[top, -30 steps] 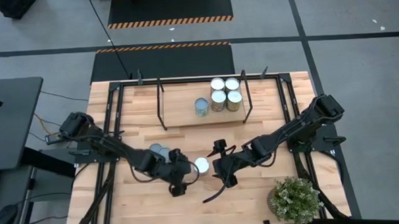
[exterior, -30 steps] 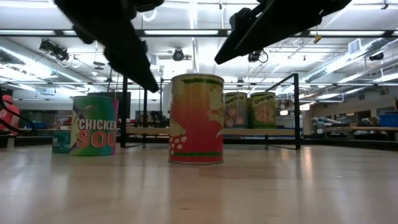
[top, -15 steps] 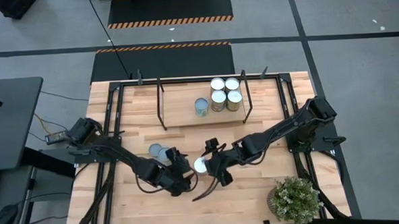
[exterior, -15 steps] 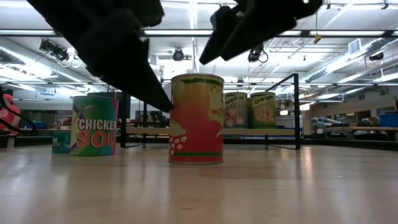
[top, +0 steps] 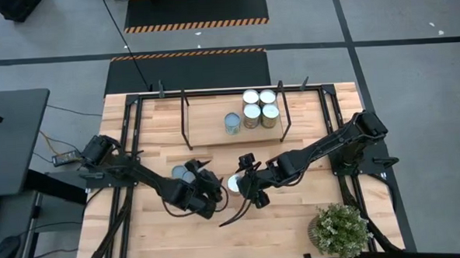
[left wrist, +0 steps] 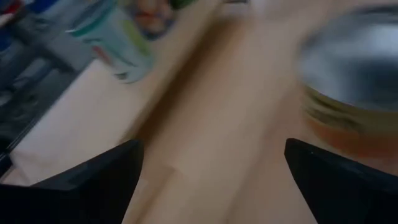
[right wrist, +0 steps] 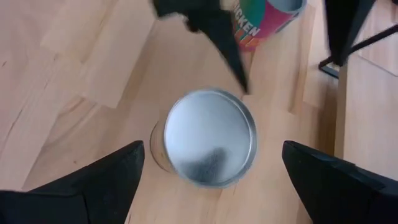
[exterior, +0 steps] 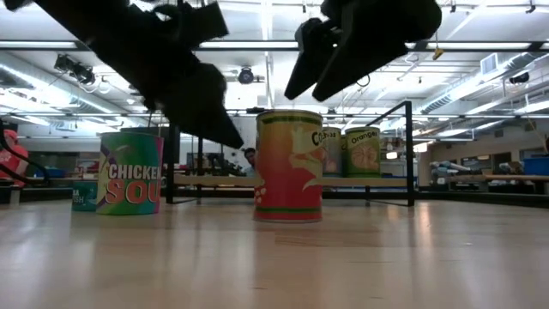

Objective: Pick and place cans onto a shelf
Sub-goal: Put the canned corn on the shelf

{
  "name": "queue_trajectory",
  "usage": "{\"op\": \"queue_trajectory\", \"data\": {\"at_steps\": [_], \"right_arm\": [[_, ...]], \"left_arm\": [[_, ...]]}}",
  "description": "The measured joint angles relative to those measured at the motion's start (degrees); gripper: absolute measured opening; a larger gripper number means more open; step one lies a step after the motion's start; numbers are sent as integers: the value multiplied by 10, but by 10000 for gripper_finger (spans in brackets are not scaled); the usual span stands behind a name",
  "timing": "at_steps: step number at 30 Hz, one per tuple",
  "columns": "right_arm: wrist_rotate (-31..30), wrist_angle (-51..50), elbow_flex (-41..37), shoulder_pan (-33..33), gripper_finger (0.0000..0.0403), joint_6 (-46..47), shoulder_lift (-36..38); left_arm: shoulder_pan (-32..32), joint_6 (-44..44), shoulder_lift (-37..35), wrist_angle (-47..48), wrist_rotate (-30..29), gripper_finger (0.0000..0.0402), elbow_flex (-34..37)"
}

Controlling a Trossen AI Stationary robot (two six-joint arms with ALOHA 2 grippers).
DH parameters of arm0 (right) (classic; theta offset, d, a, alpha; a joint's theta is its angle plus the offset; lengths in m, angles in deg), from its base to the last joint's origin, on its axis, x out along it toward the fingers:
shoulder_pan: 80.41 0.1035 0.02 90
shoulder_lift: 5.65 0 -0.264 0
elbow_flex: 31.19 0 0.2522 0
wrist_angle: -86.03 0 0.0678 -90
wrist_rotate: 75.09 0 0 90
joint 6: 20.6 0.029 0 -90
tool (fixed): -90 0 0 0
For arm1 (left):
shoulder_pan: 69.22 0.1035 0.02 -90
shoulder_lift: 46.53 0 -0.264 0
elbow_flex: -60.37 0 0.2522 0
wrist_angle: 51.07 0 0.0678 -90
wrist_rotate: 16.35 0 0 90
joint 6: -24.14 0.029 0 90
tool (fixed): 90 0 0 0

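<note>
Right gripper (top: pixel 246 187) hangs spread wide just above the red-and-orange can (exterior: pixel 289 166) at mid-table, its silver lid (right wrist: pixel 209 137) showing between the two dark fingers (right wrist: pixel 87 183) in the right wrist view; nothing is pinched. A second ago this gripper was already over the can, and it has barely moved since. In the low view the can now stands farther right than before and shows a different face of its label. Left gripper (top: pixel 208 194) is also spread and empty, just beside the same can on its left; it has drawn in from nearer the front edge.

Two more cans wait just behind the left gripper: the "CHICKEN SOUP" can (exterior: pixel 129 172) and a small teal can (exterior: pixel 84 195). Five cans (top: pixel 252 110) already stand on the shelf (top: pixel 207 130) at the back, clustered toward its right end, leaving its left end bare. Bare table (top: pixel 289 227) lies in front of both grippers, with a potted plant (top: pixel 340 228) at the front right corner.
</note>
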Motion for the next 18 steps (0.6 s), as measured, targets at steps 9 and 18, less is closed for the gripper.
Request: {"op": "queue_trajectory", "data": {"at_steps": [9, 18], "right_arm": [[50, 31, 25, -20, 399, -21, -39], [75, -83, 142, -31, 400, -44, -127]], "left_arm": [[-39, 39, -13, -8, 112, 396, 0], [-56, 8, -48, 103, 200, 396, -39]]}}
